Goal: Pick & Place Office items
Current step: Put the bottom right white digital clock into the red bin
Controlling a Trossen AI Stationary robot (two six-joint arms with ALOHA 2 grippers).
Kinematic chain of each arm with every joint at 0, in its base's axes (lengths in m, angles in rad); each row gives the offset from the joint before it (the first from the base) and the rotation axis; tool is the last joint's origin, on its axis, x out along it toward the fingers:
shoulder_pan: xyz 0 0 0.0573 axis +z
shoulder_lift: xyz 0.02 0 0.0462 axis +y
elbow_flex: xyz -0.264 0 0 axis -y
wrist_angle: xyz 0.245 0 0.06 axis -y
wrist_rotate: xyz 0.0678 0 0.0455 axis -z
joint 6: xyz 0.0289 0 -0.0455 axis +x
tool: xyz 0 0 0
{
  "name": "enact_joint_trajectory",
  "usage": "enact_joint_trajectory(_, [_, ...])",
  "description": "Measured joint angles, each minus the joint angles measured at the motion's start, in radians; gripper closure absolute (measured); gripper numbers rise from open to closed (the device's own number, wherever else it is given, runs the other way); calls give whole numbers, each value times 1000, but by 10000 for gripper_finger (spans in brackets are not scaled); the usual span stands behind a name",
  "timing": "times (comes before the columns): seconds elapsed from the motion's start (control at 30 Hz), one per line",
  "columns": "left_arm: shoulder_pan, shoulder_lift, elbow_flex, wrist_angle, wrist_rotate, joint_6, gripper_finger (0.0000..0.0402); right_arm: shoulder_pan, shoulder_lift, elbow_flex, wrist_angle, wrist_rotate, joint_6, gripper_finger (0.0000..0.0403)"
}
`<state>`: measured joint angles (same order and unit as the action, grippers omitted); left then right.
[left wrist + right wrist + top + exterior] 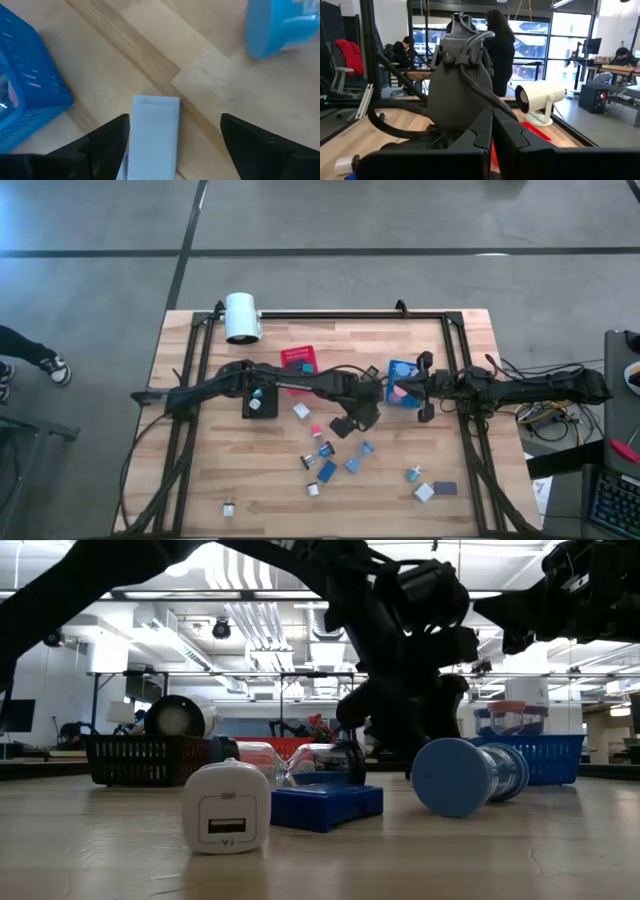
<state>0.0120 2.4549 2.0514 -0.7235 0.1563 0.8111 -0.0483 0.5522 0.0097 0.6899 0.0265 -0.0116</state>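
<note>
My left gripper (352, 420) is down over the middle of the table, open. In the left wrist view its fingers (107, 137) stand on either side of a pale white-blue rectangular block (154, 135) that lies flat on the wood. A blue round spool (282, 25) lies beyond it. My right gripper (405, 392) hovers over the blue bin (403, 370), shut on nothing. Several other tiny office items (325, 465) lie scattered toward the near edge, among them a white block (227, 808) and a blue flat block (327, 805). My left gripper: one finger stands right against the pale block's long edge (133, 135), the other well clear of it; whether it touches I cannot tell. My right gripper holds nothing between its two fingers, coming level from the table's right. It is lifted clear above the blue bin.
The red bin (300, 360) and the black bin (260, 402) sit beside the left arm. The big white cylinder (241, 317) stands at the far edge. A black frame (330, 313) runs round the table's sides. A person (497, 47) stands in the room beyond.
</note>
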Motion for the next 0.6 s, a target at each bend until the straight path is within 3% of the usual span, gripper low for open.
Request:
enact_joint_trajectory(0.3, [26, 15, 7, 0, 1, 27, 104, 0, 1, 0, -5, 0, -11, 394])
enact_joint_trajectory(0.6, [66, 15, 6, -42, 57, 3, 167, 0, 1, 0, -6, 0, -14, 394])
